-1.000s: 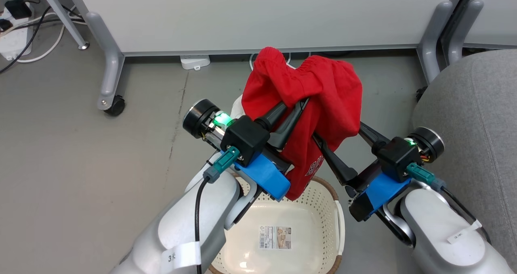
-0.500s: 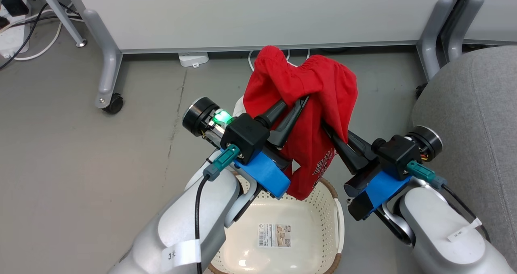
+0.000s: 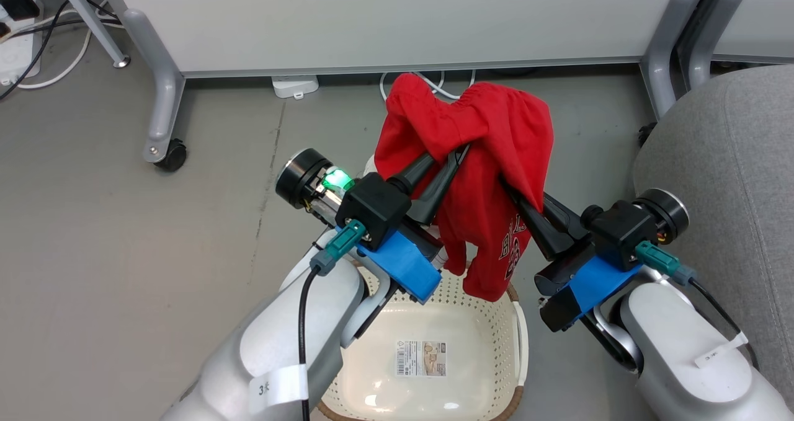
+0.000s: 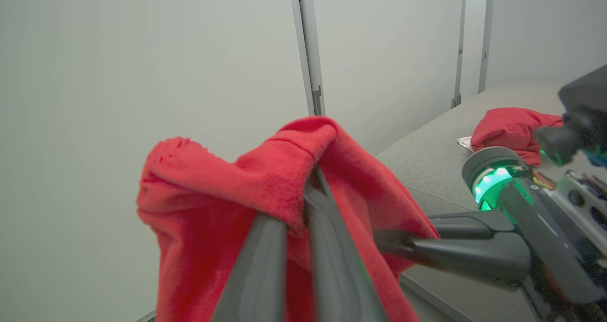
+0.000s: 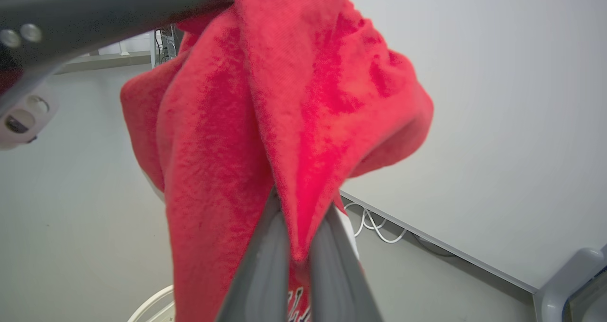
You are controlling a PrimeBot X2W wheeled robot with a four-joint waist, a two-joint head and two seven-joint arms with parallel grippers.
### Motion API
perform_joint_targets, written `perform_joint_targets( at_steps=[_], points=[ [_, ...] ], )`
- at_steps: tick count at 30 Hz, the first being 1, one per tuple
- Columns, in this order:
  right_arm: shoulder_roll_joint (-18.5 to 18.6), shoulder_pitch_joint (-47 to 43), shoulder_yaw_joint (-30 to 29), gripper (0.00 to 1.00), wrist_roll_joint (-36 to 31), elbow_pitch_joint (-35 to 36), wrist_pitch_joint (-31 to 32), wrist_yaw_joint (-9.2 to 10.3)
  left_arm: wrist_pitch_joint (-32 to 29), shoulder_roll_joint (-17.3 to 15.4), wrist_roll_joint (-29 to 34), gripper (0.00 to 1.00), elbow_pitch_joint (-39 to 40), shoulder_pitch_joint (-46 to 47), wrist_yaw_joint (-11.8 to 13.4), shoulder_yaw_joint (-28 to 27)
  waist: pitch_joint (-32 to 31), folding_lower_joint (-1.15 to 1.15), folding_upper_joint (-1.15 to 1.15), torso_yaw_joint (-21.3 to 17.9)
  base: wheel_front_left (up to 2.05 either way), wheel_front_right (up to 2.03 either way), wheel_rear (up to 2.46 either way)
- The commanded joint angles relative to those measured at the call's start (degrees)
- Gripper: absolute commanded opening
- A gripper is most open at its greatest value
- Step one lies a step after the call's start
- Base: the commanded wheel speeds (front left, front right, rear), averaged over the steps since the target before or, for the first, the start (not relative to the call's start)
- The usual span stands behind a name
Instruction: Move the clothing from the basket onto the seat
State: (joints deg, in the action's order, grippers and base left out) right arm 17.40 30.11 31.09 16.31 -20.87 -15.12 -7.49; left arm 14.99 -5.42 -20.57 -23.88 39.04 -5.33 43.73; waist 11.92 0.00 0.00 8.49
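Two dark-fingered grippers meet above a laundry basket and share one red garment. The left gripper (image 3: pixel 458 154) has its fingers pressed together on a fold near the top of the garment (image 3: pixel 496 123). The right gripper (image 3: pixel 510 188), just beside it, is pinched closed on the cloth's other side. Fabric drapes over both sets of fingertips and hangs down between the two wrists, with white lettering (image 3: pixel 512 250) near the lower hem.

The basket (image 3: pixel 520 337) sits directly below the grippers, between the two pale forearms. The part of its bottom that shows holds a paper label (image 3: pixel 422 359) and no cloth. The garment's hem hangs at the basket's far rim; whether it touches cannot be told.

The seat (image 3: pixel 732 160), grey and rounded, lies to the outer side of the right gripper, apart from the garment. In the left wrist view, a second red garment (image 4: pixel 510 127) lies on the seat beyond the right gripper.

The task looks close to finished: one piece is delivered and the basket looks emptied. This garment is lifted but not yet over the seat, so it has yet to be carried toward the right gripper's side and let go.
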Motion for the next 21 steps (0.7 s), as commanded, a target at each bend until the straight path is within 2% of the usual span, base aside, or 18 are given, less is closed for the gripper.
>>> perform_joint_targets(
  at_steps=[1, 2, 21],
  points=[
    [-0.1, -0.3, -0.1, 0.00, 0.0, 0.3, 0.0, -0.01, 0.2, -0.3, 0.3, 0.46, -0.1, 0.8, 0.2, 0.2, 0.0, 0.00, 0.00, 0.0, 0.00, 0.00, 0.00],
    [-0.2, -0.4, -0.3, 0.00, -0.1, 0.3, 0.0, -0.01, 0.2, -0.4, 0.4, 1.00, -0.3, 0.8, 0.4, 0.3, 0.1, 0.00, 0.00, 0.0, 0.00, 0.00, 0.00],
    [-1.3, -1.9, -5.2, 0.00, -0.7, 1.5, 0.0, -0.01, 0.3, -1.0, 0.4, 1.00, -1.0, 0.4, 1.1, 0.8, 1.2, 0.00, 0.00, -1.6, 0.00, 0.00, 0.00]
  ],
)
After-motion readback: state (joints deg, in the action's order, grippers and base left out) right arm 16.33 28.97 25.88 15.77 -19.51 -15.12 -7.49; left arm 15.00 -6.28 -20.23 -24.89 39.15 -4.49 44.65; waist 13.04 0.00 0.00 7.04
